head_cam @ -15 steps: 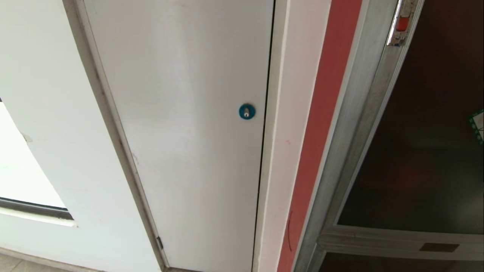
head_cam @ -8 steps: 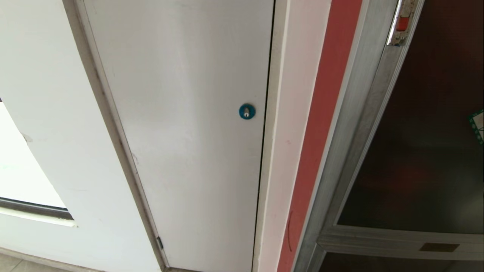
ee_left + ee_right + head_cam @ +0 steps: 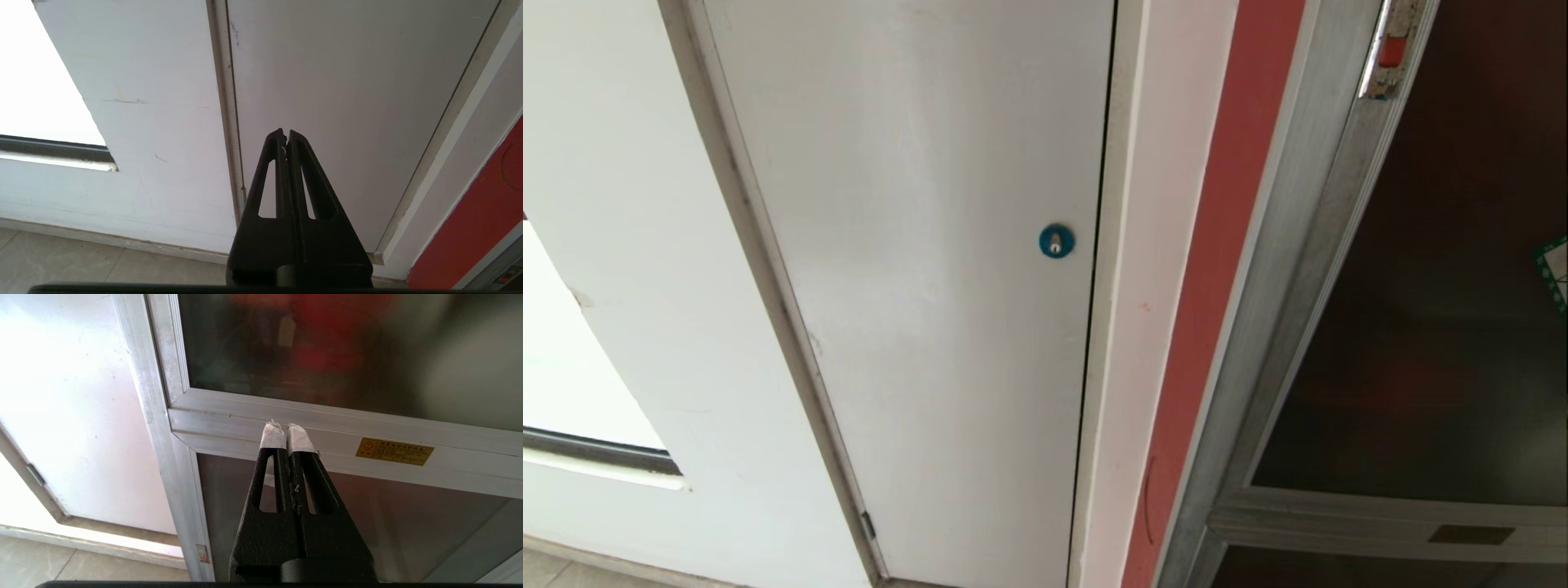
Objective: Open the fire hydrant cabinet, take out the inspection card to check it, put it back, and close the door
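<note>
1. Our left gripper (image 3: 285, 136) has its two black fingers pressed together, and it holds nothing. It points at the plain white door (image 3: 915, 245) with the round blue lock (image 3: 1056, 241). That is not the door we want, so we think this arm is just waiting.

2. Our right gripper (image 3: 286, 430) is pressed together too, with white tape on its tips. It holds nothing. It points at the silver bar between the two dark panes, close to it, but we cannot tell if it touches. We think it is here because this arm must open the cabinet.

3. The fire hydrant cabinet (image 3: 1298, 212) stands on the right side of the wall, next to a red strip (image 3: 1217, 245). Its door (image 3: 1445, 327) of dark glass is closed. Something red shows dimly behind the glass. A small red latch (image 3: 1392, 51) sits high on the silver frame. A white sticker with a green edge (image 3: 1553, 273) peeks in at the far right.

4. A small yellow label (image 3: 394, 451) sits on the silver bar, to the right of our right gripper.

5. We see no card yet. We think it is inside, so the door must open first.

6. The wall (image 3: 613, 245) is white and a bit scuffed. A bright window (image 3: 36, 81) is on the left. The floor (image 3: 81, 261) has pale tiles.
</note>
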Robot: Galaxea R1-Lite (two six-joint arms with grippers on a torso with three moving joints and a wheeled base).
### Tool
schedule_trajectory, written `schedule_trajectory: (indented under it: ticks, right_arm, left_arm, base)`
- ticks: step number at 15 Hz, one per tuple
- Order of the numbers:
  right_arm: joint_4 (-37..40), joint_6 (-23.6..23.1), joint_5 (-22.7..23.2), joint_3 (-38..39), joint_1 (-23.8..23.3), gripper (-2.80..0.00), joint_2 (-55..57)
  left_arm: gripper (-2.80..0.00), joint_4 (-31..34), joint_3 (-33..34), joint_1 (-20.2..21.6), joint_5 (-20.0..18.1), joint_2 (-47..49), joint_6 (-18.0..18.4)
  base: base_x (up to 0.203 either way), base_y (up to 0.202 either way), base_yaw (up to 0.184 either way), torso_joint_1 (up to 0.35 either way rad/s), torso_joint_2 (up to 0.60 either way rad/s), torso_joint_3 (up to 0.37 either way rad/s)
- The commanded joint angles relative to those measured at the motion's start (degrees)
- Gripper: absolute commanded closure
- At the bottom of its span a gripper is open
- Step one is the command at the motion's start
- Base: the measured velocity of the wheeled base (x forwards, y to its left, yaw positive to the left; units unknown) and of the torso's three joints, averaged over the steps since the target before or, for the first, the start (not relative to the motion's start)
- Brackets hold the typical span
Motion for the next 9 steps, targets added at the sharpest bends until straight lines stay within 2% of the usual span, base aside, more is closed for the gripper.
schedule_trajectory:
  ticks: [1, 9]
  right_arm:
    - [0.00, -0.04, 0.02, 0.01, 0.00, 0.00, -0.18]
    - [0.00, 0.04, 0.02, 0.01, 0.00, 0.00, -0.11]
  left_arm:
    - [0.00, 0.06, 0.35, 0.03, 0.05, 0.07, -0.10]
    - [0.00, 0.04, 0.35, 0.04, 0.05, 0.00, -0.02]
  base:
    - [0.000, 0.000, 0.000, 0.000, 0.00, 0.000]
    - [0.000, 0.000, 0.000, 0.000, 0.00, 0.000]
